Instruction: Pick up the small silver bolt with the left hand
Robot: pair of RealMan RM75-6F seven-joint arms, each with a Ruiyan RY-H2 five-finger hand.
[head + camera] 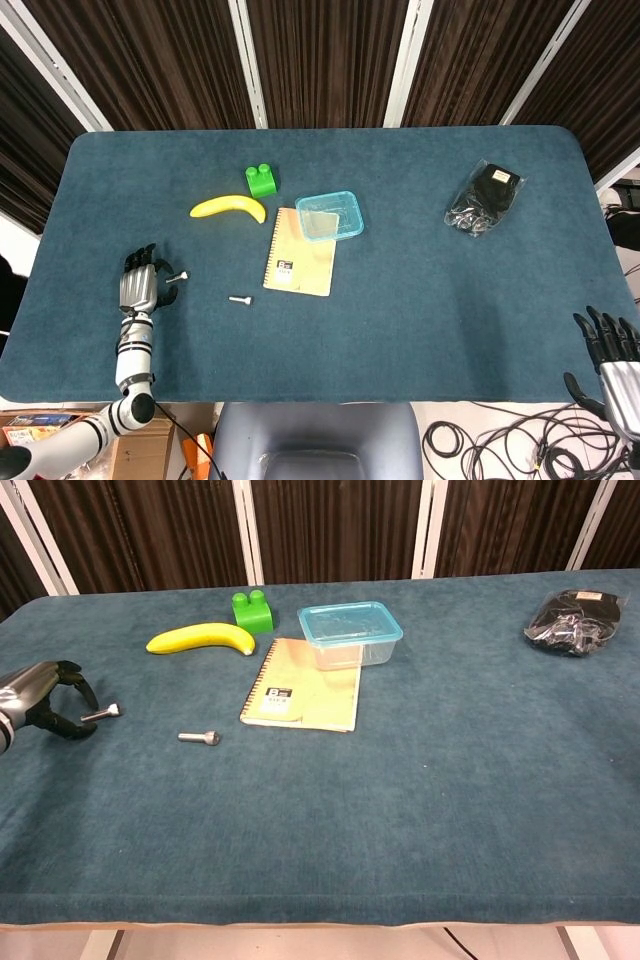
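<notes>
A small silver bolt (178,276) lies on the blue table at the left, also seen in the chest view (101,714). My left hand (140,288) sits just left of it, low over the cloth. Its fingers (78,682) curve above and below the bolt's left end with a gap between them, and I see no firm grip. A second silver bolt (239,299) lies further right, clear of the hand (200,738). My right hand (608,350) hangs off the table's front right corner, fingers spread and holding nothing.
A yellow banana (229,208), a green block (262,180), a spiral notebook (300,265) and a clear blue-lidded box (330,215) lie right of and behind the bolts. A black bag (483,198) lies at the far right.
</notes>
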